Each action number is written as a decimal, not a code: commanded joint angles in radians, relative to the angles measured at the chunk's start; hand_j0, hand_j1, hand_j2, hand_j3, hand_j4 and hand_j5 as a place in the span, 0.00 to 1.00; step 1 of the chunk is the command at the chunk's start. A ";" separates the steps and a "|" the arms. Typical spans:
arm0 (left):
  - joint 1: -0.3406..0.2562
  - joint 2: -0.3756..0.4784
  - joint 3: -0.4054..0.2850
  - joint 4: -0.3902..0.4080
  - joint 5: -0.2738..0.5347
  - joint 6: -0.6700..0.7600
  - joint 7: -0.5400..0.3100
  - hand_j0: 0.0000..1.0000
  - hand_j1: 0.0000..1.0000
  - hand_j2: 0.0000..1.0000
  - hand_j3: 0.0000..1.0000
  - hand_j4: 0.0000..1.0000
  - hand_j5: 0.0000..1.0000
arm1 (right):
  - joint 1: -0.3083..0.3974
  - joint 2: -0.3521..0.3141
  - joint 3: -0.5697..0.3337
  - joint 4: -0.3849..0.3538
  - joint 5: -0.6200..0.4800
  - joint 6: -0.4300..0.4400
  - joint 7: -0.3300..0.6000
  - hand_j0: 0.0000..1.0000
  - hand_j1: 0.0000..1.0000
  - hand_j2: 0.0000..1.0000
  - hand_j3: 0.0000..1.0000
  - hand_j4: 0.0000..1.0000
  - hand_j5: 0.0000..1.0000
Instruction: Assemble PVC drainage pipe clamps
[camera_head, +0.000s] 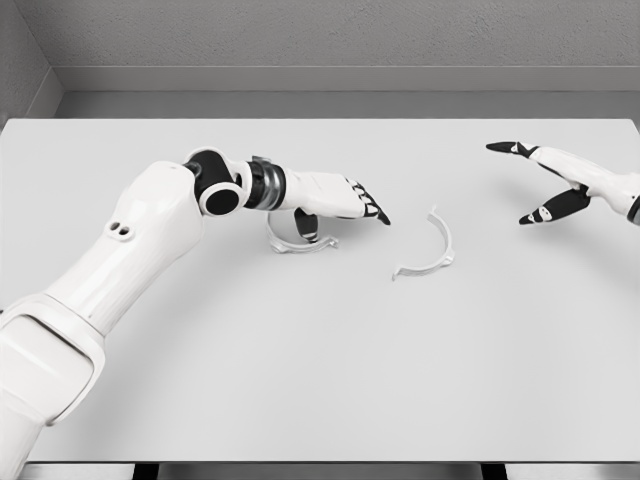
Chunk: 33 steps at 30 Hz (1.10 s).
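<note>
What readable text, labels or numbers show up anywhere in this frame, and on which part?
None: no text, label, brand, number or sign is readable in the head view.
Left hand and its arm: plain white and black, no markings.
Right hand: no markings.
Clamp half under the left hand: blank.
Clamp half lying free: blank.
Table: bare white surface.

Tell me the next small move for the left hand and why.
Probably lower the left hand and close its fingers on the clamp half beneath it. The hand hovers just over that piece, apparently not yet gripping it, while the other clamp half lies apart on the table.
</note>
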 joint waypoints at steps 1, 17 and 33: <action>0.000 -0.001 0.000 -0.002 0.011 0.002 -0.001 1.00 1.00 1.00 1.00 1.00 1.00 | 0.000 -0.001 -0.001 -0.001 -0.008 0.003 0.000 1.00 1.00 1.00 1.00 1.00 1.00; 0.058 0.079 -0.061 -0.161 0.132 0.002 -0.001 1.00 1.00 1.00 1.00 1.00 1.00 | -0.002 -0.001 0.001 -0.001 -0.007 0.003 0.000 1.00 1.00 1.00 1.00 1.00 1.00; 0.044 0.180 -0.043 -0.273 0.284 0.002 -0.001 1.00 1.00 1.00 1.00 1.00 1.00 | -0.003 -0.002 0.007 -0.008 -0.005 0.003 0.000 1.00 1.00 1.00 1.00 1.00 1.00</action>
